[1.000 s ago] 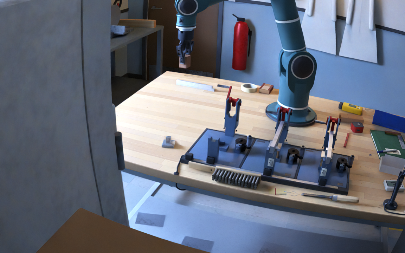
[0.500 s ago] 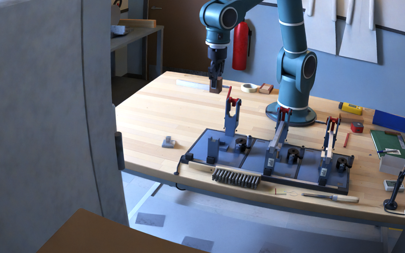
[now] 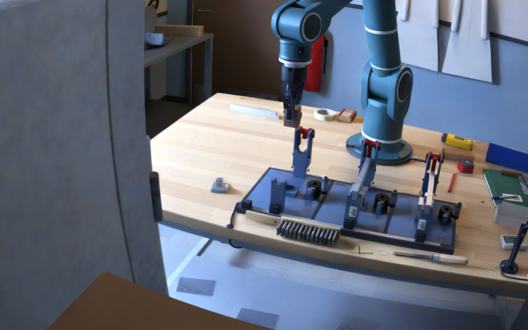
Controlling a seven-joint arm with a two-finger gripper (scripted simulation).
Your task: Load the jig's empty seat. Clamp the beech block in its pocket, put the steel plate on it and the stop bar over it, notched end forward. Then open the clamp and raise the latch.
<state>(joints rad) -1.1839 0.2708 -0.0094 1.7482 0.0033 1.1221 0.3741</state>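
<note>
The beech block (image 3: 292, 116), a small brown wooden cube, hangs in the closed fingers of my gripper (image 3: 292, 110). It is in the air just behind and above the red-tipped latch post (image 3: 303, 152) of the jig's left seat (image 3: 286, 193). That seat holds no block, plate or bar. Its round clamp knob (image 3: 314, 187) sits at its right side. The long pale bar (image 3: 253, 111) lies on the bench's far left part. The jig's middle seat (image 3: 362, 193) and right seat (image 3: 430, 201) each carry a bar.
A grey cabinet (image 3: 61, 156) fills the left foreground. My arm's base (image 3: 381, 143) stands behind the jig. A brush (image 3: 299, 229) and a chisel (image 3: 432, 257) lie before the jig. A tape roll (image 3: 324, 114), a small grey bracket (image 3: 219, 186) and tools at right lie around.
</note>
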